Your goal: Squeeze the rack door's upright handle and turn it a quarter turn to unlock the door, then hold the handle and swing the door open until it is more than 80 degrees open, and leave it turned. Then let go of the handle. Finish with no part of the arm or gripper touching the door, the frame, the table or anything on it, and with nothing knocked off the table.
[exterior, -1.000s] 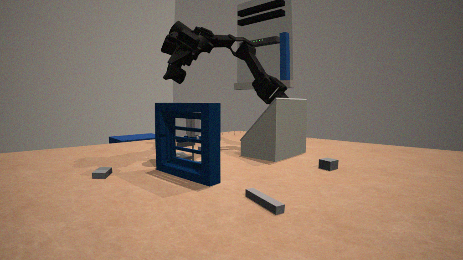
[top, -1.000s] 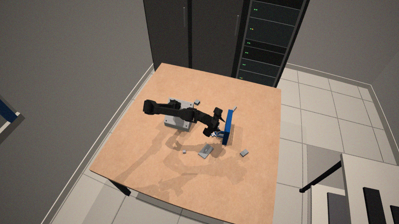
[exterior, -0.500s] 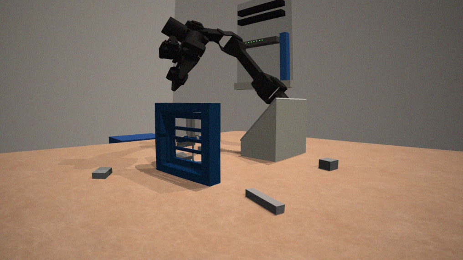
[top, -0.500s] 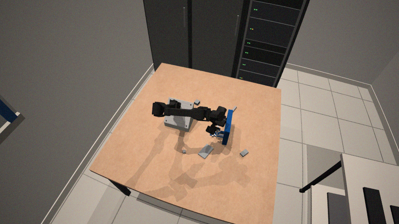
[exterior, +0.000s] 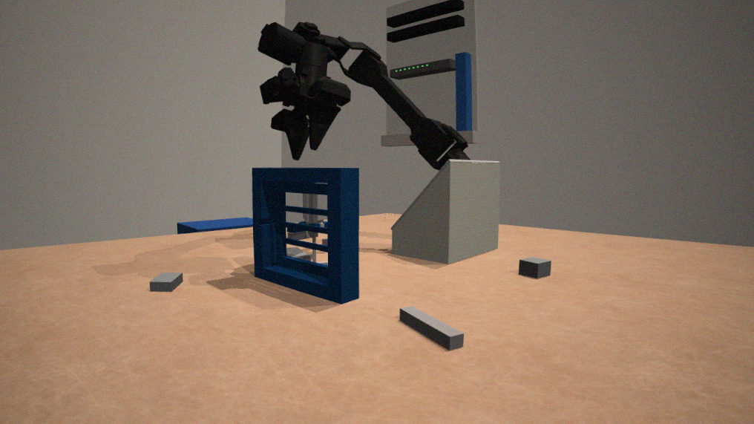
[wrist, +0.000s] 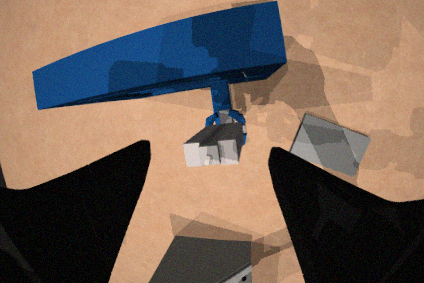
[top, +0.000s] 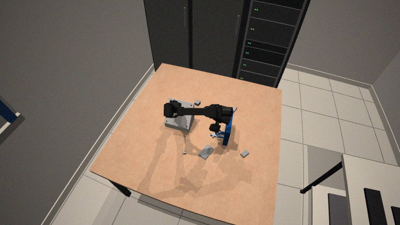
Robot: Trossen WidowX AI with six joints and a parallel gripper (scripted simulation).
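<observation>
The room is dimly lit, its grey walls dull and finely grained, while the tan wooden tabletop is warmer and brighter beneath and around the tool, crossed by several overlapping soft brown shadows of the arm that suggest more than one light overhead. The black two-fingered gripper is nearly featureless in its darkness, and below it the blue square frame carries darker shadow patches on its top face in the wrist view, where no strong blur shows.
</observation>
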